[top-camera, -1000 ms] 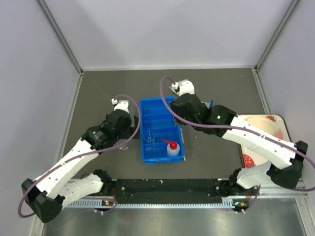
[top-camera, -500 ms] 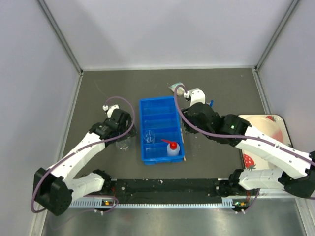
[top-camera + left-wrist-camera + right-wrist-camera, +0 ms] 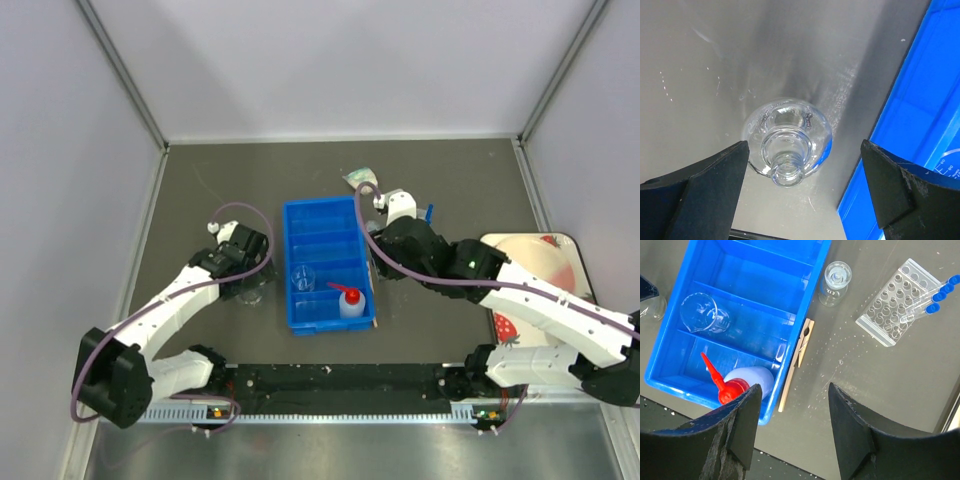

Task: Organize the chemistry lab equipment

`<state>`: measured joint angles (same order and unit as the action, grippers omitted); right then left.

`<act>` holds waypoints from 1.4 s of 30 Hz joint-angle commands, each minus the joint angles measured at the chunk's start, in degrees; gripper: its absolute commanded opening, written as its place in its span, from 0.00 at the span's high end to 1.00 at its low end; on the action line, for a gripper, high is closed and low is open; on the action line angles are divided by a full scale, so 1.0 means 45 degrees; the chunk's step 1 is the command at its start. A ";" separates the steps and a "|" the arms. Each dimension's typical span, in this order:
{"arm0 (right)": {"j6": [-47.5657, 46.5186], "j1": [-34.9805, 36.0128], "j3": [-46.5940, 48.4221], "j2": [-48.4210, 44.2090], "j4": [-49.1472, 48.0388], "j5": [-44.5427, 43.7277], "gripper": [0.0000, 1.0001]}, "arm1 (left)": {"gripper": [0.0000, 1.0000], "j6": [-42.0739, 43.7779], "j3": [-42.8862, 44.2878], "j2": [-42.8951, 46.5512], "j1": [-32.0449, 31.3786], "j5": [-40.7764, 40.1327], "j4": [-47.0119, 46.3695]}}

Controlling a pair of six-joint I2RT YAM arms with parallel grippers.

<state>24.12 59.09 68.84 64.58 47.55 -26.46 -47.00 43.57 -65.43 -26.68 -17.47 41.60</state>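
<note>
Two grippers hung with jaws spread. At the blue bin's (image 3: pixel 289 270) nine o'clock, the left gripper (image 3: pixel 802 149) straddled an upright clear flask (image 3: pixel 787 145) on the table (image 3: pixel 700 60). Closing centred on its neck should prevent slipping. The right gripper (image 3: pixel 795 386) hovered above the wooden clamp (image 3: pixel 795 360) at four o'clock.

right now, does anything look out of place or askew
The blue-capped tubes stand upright in the tube rack's holes. The wooden clamp lies on the table beside the blue bin, outside it.
</note>
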 commanded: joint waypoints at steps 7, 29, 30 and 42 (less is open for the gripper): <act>0.0246 -0.0065 -0.0395 -0.0502 -0.0645 0.0313 0.44 | 0.01 -0.0277 -0.0483 -0.0265 0.0186 -0.0394 0.0051; 0.0441 -0.0065 -0.0942 -0.0620 -0.0938 0.0411 0.46 | 0.11 0.0015 -0.0815 -0.0871 0.0284 0.0094 -0.0691; 0.0460 -0.0065 -0.0961 -0.0600 -0.0918 0.0430 0.46 | 0.14 0.0015 -0.0815 -0.0832 0.0303 0.0094 -0.0691; 0.0480 -0.0045 -0.1040 -0.0620 -0.1016 0.0547 0.48 | 0.51 0.0054 -0.0855 -0.0461 0.0303 0.0192 -0.0574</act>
<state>25.71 59.09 64.47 62.98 44.99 -24.21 -46.76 40.10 -69.52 -25.58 -17.34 39.88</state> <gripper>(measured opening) 0.519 0.850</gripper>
